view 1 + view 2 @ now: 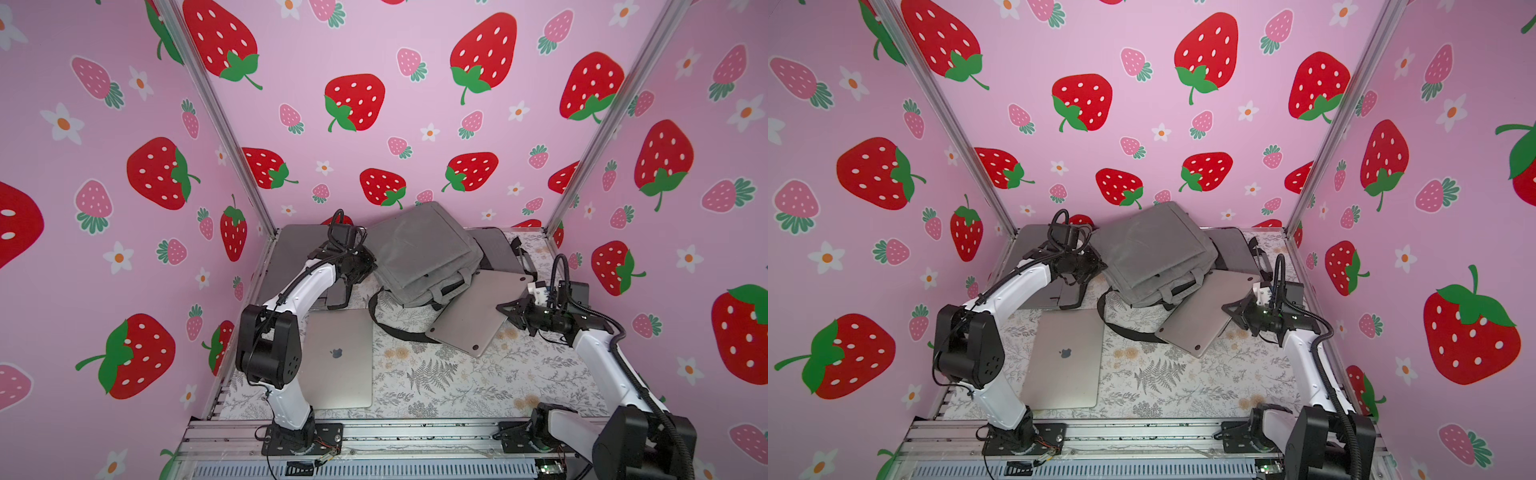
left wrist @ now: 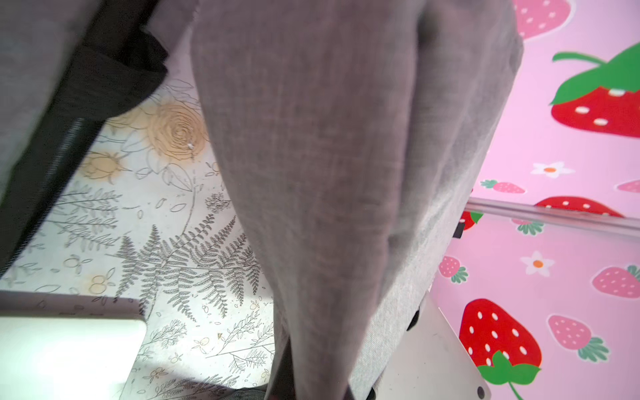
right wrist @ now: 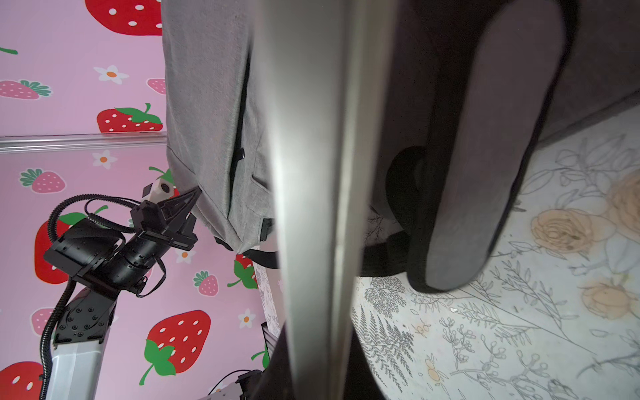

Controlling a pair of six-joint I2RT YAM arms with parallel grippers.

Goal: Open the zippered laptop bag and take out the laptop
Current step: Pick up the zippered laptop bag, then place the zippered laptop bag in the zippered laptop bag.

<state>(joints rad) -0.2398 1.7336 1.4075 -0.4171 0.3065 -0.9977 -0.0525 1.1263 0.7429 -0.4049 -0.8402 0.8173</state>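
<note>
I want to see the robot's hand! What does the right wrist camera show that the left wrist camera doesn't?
Only the right wrist camera: the left gripper pinching a corner of the grey bag. Only the left wrist camera: the bright corner of the flat laptop. Both: the grey bag, the flowery table cover and the tilted silver laptop.

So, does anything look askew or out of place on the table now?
Yes. The grey bag is tilted up, one corner pinched by the left hand. The laptop partly under it shows its underside, its edge in the right hand.
</note>
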